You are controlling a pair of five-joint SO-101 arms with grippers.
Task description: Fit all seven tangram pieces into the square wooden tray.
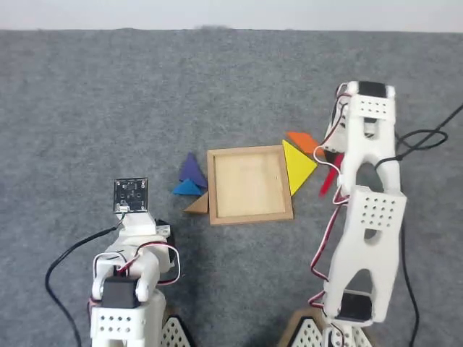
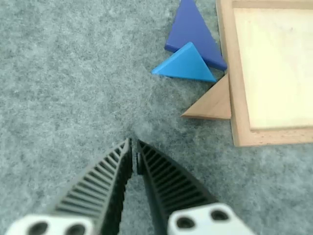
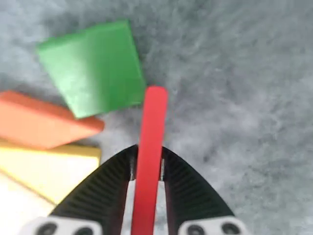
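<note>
The right gripper (image 3: 146,152) is clamped on a flat red tangram piece (image 3: 153,112). It holds the piece on edge, with both ribbed fingers pressed against its faces and the end of the piece sticking out past the fingertips. Just beyond that end lies a green square piece (image 3: 93,68), flat on the grey felt-like table cover (image 1: 108,108). Beside the green square, off to one side of the gripper, is an orange parallelogram piece (image 3: 44,125). Closer in on the same side is a large yellow triangle (image 3: 49,171). In the high view this triangle rests against the outer edge of the square wooden tray (image 1: 249,151), on the side facing the right arm.

The left gripper (image 2: 133,143) holds nothing, and its two fingers are brought together until their tips almost meet. It hangs over bare cover. Ahead of it and toward the tray are three pieces lying outside the rim. A tan wooden triangle (image 2: 212,100) touches the rim nearest the fingertips, a light blue triangle (image 2: 186,63) is just past it, and a dark purple triangle (image 2: 193,29) is farthest, partly under the blue one.
</note>
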